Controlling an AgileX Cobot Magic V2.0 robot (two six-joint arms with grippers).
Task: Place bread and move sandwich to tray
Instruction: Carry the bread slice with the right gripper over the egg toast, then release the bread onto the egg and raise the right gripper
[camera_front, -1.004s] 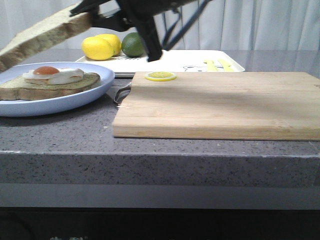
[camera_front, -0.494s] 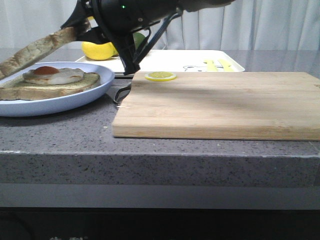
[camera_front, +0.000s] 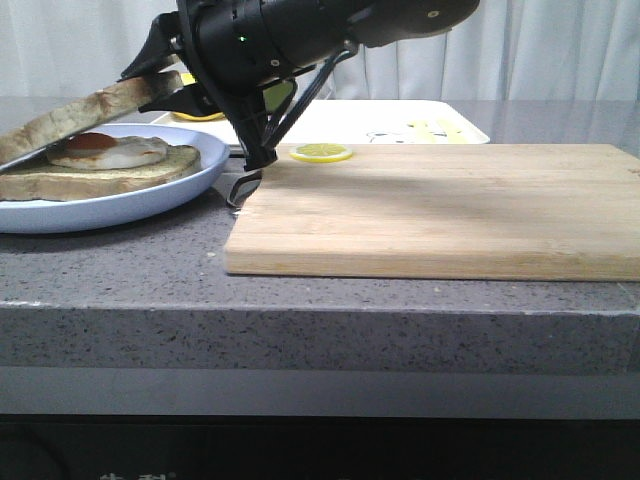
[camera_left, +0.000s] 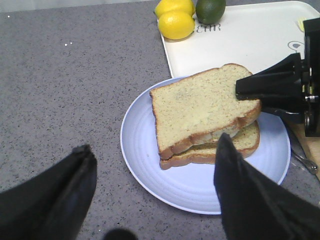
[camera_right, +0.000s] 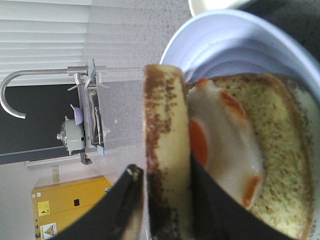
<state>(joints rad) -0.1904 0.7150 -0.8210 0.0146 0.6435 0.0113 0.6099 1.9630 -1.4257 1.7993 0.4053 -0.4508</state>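
Right wrist view shows the right tool (camera_right: 162, 210) clamped on the bread (camera_right: 167, 150), tilted over the sandwich (camera_right: 235, 150).

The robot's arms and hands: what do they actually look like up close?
The right arm is glossy black and rounded, with a tiny green light and thin dark cables or rods beside it. Its right hand has flat, dark, tapered fingers. The left hand shows two broad, matte black, wedge-shaped fingers. No markings are visible.

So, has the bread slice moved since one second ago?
Yes. The bread, held by the right pincer, has come down toward the fixed blue plate, nearly onto the egg.
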